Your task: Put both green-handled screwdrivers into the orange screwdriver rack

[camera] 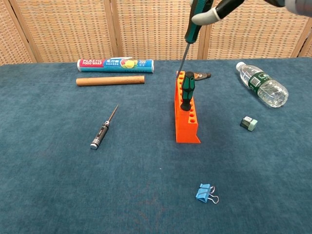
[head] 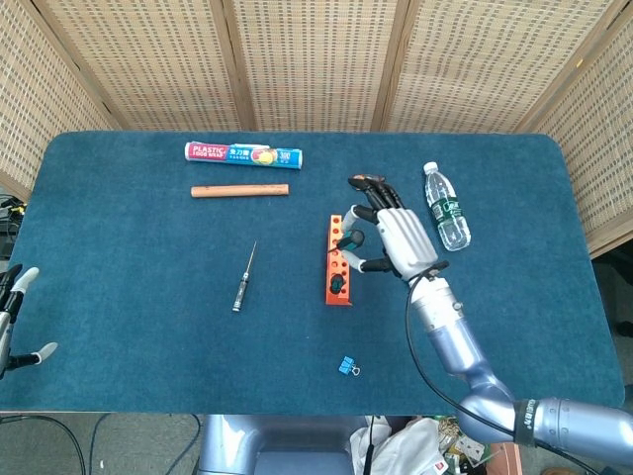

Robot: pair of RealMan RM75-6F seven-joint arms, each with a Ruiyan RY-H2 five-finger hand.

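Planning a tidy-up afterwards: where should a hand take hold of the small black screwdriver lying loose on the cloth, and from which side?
Grip the black screwdriver by its thick knurled handle, coming straight down from above. It lies flat on the blue table, so only the top is free, and its thin shaft offers little to pinch.

We see the right hand (head: 394, 237) holding a green screwdriver (head: 348, 239) over the orange rack (head: 337, 260); another one (head: 337, 285) sits in it. Left hand (head: 15, 322) at table edge.
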